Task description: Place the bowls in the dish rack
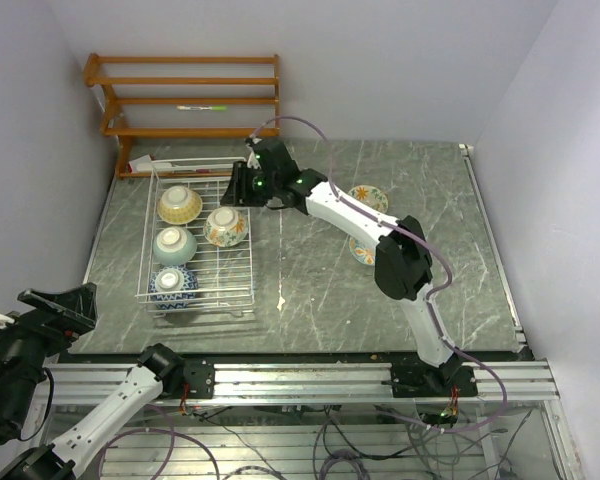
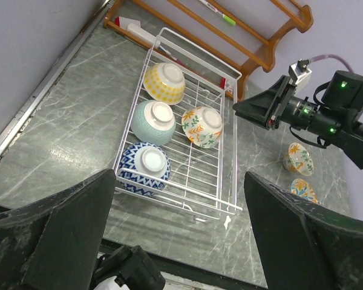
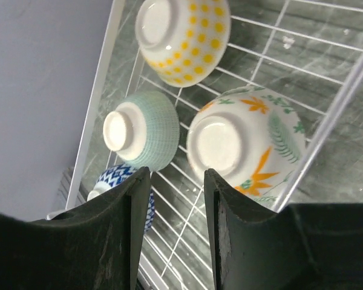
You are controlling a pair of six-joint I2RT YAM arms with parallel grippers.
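Table (image 1: 430, 190): dish rack (image 1: 205, 270) at 9 o'clock. Left gripper (image 2: 178, 181) wide apart, empty. Right gripper (image 3: 176, 175) narrowly parted, empty, over rack. Four bowls (image 1: 174, 245) upside down inside; two loose bowls (image 1: 368, 197) at rack's 3 o'clock.

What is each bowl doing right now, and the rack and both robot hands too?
Yellow bowl: upside down in rack.
Mint bowl: upside down in rack.
Blue bowl: upside down in rack.
Leafy bowl: upside down in rack.
Far table bowl: on table, outside rack.
Near table bowl: on table, outside rack.
Rack: holds four bowls.
Left gripper: open, empty.
Right gripper: open, empty, over rack.
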